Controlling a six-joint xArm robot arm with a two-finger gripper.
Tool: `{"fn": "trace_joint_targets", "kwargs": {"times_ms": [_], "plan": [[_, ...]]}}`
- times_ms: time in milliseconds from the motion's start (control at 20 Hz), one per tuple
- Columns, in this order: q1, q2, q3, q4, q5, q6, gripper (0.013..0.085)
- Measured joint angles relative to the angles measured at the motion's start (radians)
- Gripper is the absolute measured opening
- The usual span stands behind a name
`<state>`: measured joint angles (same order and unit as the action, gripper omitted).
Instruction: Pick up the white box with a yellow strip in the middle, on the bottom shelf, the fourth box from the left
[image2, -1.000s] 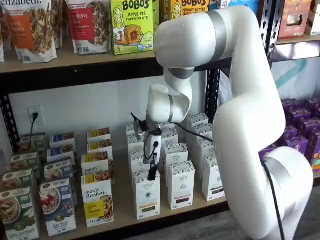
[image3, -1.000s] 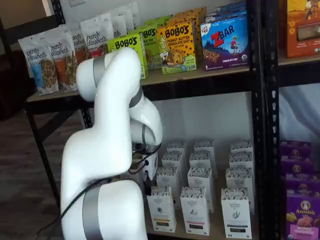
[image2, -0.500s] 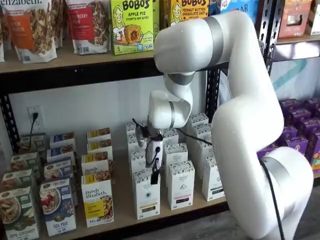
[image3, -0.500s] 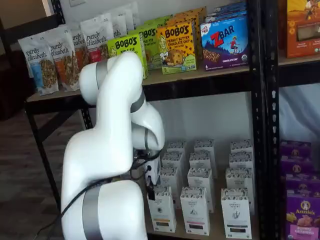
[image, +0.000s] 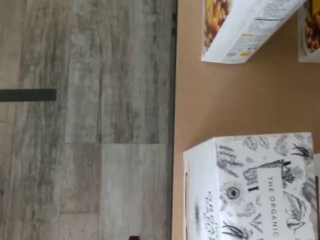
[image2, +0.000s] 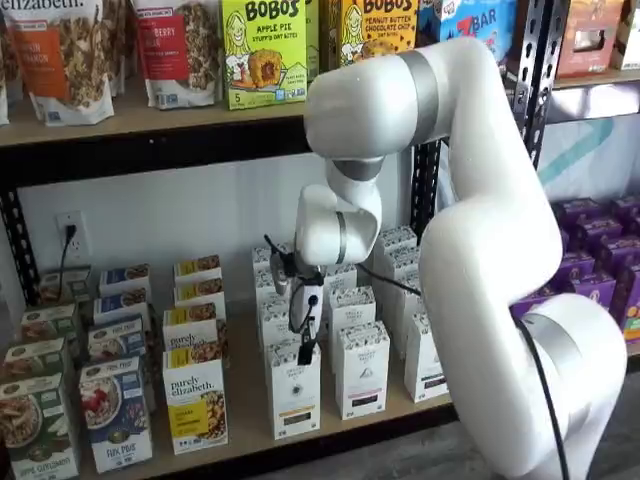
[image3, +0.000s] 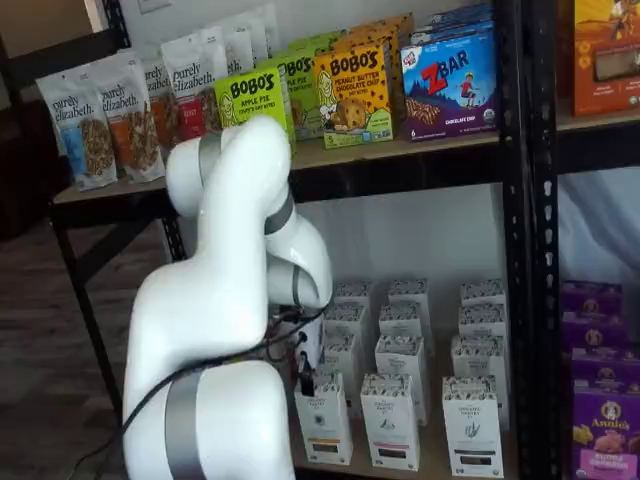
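The white box with a tan-yellow strip low on its front stands at the front of its column on the bottom shelf. It also shows in a shelf view. My gripper hangs just above the box's speckled top, with a cable beside it. In a shelf view it sits at the box's top left corner. Its black fingers show side-on and no gap can be made out. In the wrist view the patterned top is close, standing near the edge of the tan board.
Similar white cartons stand right of and behind the box. A purely elizabeth box with a yellow label stands to its left and also shows in the wrist view. Grey wood floor lies beyond the shelf edge. Black uprights frame the shelves.
The arm's upper links have swung a little and the wrist has settled slightly closer over the front white box. The boxes have not moved.
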<state>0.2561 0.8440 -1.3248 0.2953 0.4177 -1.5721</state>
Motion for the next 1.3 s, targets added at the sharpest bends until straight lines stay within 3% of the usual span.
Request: {"fn": "trace_joint_targets", "kwargs": {"times_ms": [600,1000,1300], "plan": [[-0.033,0.104,-0.122,-0.060,0.016,0.024,0.0850],[-0.049,0.145,-0.172,-0.068,0.038,0.015,0.0850],[-0.049,0.182,-0.219,-0.106,0.070,0.049,0.0850]]}}
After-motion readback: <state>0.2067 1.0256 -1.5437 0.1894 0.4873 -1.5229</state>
